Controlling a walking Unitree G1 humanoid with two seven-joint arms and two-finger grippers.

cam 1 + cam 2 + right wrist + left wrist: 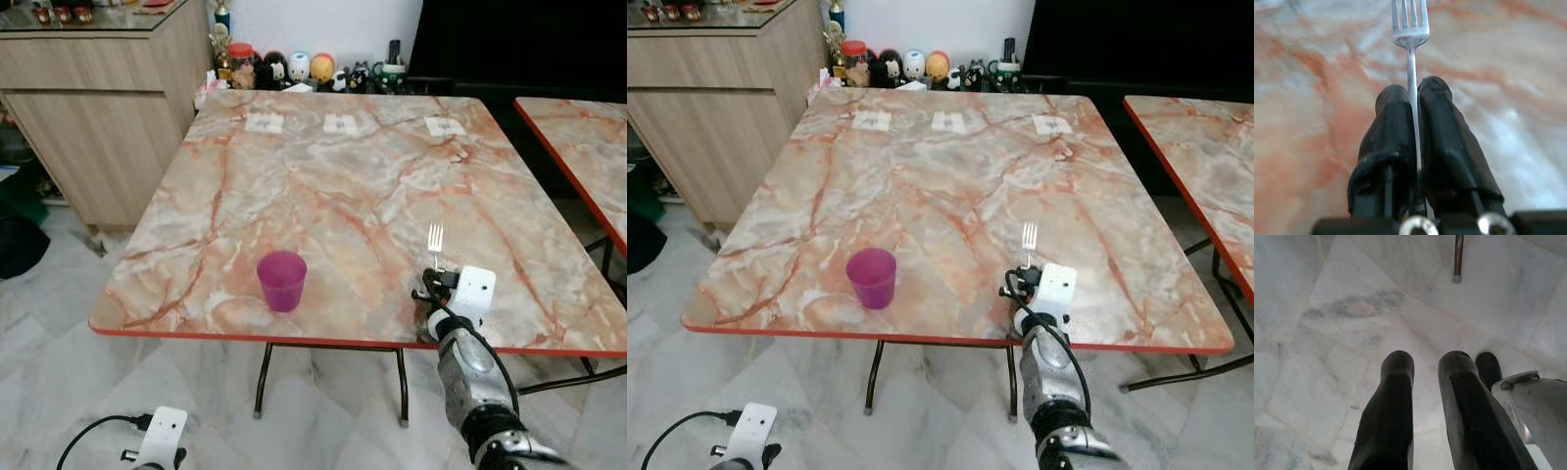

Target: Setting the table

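A silver metal fork [1410, 34] is clamped by its thin handle between the two black fingers of the right gripper [1414, 95], which are pressed together on it. Four straight tines and a narrow neck are seen projecting beyond the fingertips. In the head views the fork is located over the near right part of the marble-patterned table [343, 186], tines pointing away from the robot, with the right gripper just inside the red-edged near rim. Whether the fork touches the tabletop cannot be determined.

A translucent purple cup [281, 280] is stood upright near the near edge, well apart from the fork on the robot's left.

The left gripper [1422, 367] is hung low over the pale marble floor [1327, 308]; its fingers are parted by a narrow gap and nothing is held.
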